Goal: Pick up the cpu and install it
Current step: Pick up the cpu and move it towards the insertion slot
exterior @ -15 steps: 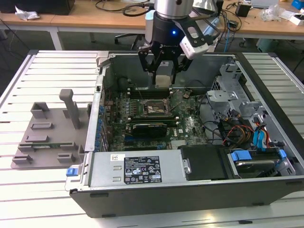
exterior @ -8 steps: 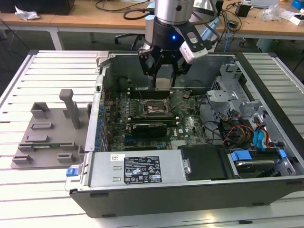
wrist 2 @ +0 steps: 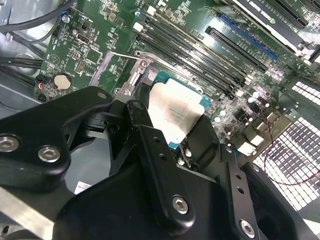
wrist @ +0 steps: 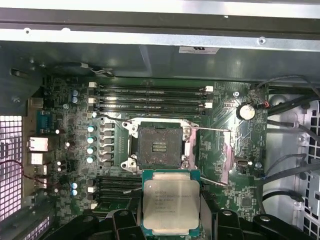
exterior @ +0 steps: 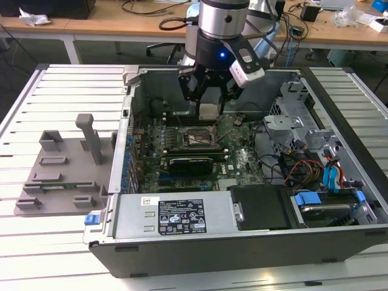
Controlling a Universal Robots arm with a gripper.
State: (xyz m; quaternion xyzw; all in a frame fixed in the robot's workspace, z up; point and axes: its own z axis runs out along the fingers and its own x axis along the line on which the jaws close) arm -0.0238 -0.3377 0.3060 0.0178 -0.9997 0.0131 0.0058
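Currently the claw (exterior: 211,107) pinches the cpu (wrist: 171,205) by its edges, holding it raised near the open socket (wrist: 160,146), where any tilt or offset in seating would likely bend the socket's pins.

My bench (exterior: 54,91) is wide and pale. It is made of long white slats with thin dark gaps between them, and the slats shine a little. Behind my bench stands a long wooden desk (exterior: 109,27) with white legs (exterior: 73,50). Black cables (exterior: 145,7) lie in loops on its top. A crumpled white thing (exterior: 33,17) and a dark box (exterior: 60,6) sit on that desk too, toward the exterior view's left. A second wooden desk (exterior: 327,36) stands at the exterior view's right, with a small black box (exterior: 310,12) on it. Under the desks the floor (exterior: 21,57) is dark grey. The light is bright and even, and the shadows are soft.
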